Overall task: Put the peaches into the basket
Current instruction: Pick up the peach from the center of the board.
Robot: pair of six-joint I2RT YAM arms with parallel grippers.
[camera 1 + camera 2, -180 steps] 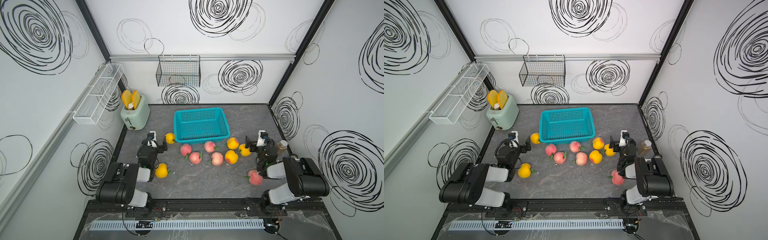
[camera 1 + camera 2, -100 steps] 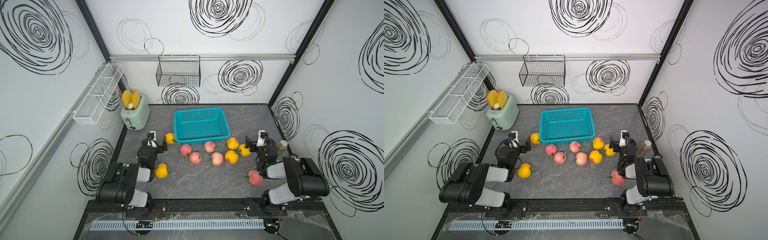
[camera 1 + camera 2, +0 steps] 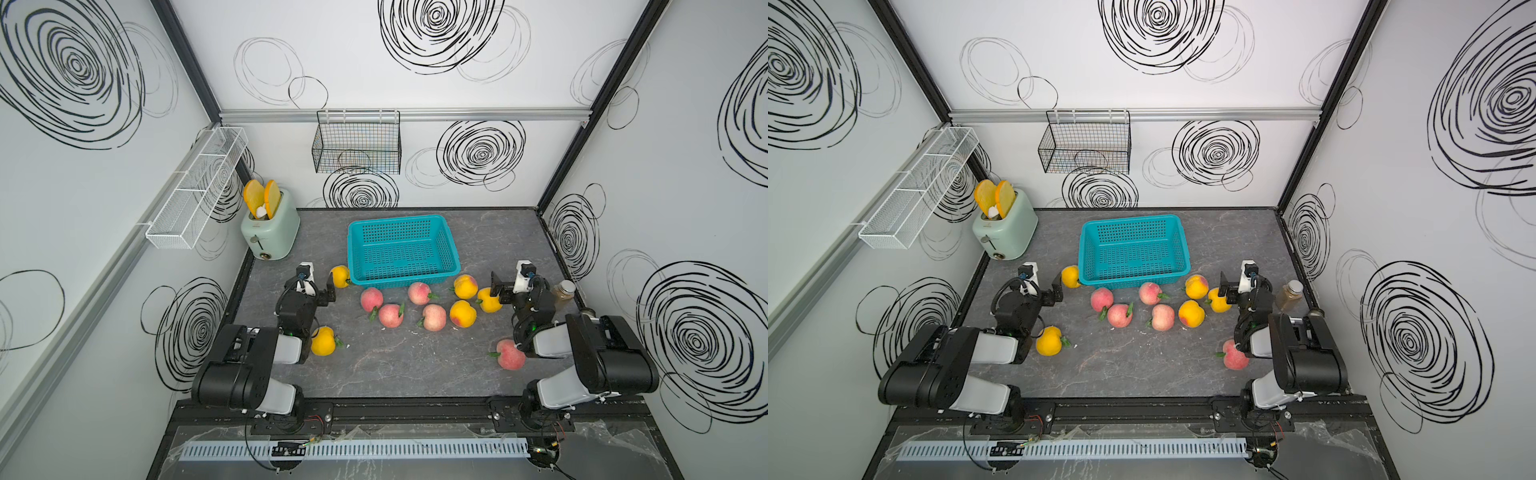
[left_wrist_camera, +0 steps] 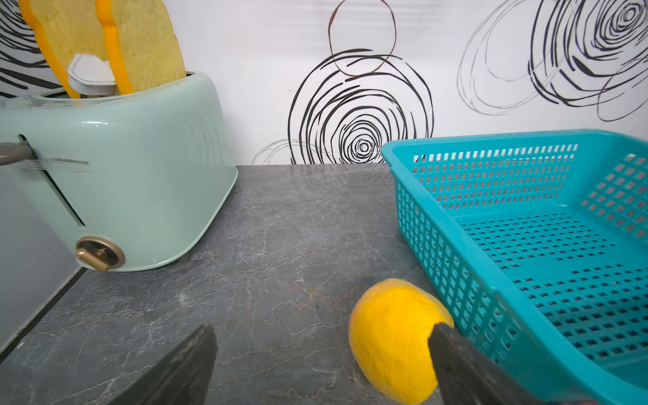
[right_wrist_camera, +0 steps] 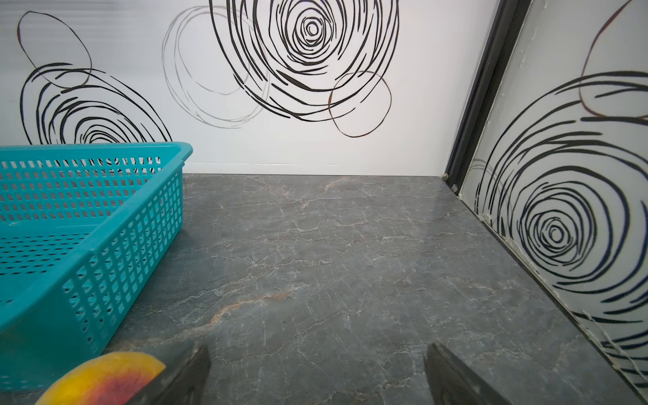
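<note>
Both top views: I'm running two arms from the near edge of the grey tabletop [image 3: 415, 374]. The teal basket [image 3: 400, 219] stands mid-table, toward the back wall. All ten peaches [image 3: 434, 317] lie on the stone outside it. Most are strung along its near side, w/ one yellow by the left arm and one pink by the right arm. The left gripper [image 3: 318, 291] hangs low off the basket's near-left corner, jaws spread wide, gripping nothing. The right gripper [image 3: 513, 291] sits off the near-right corner, equally wide and empty-handed. A mint toaster [image 3: 272, 237] w/ two toast slices [image 3: 262, 197] stands back-left; the print on its front is too small to read. A lidded jar [image 3: 564, 291] stands by the right wall.

Left wrist view: the fingers are far apart over the stone. A yellow peach [image 4: 392, 336] sits just beside the basket's outer wall. One fingertip [image 4: 452, 347] overlaps it in the pic; I can't tell if they touch.

Right wrist view: the fingers are wide, w/ bare stone btwn them. A blushed peach [image 5: 101, 378] lies just outside one finger, near the basket's corner.
</note>
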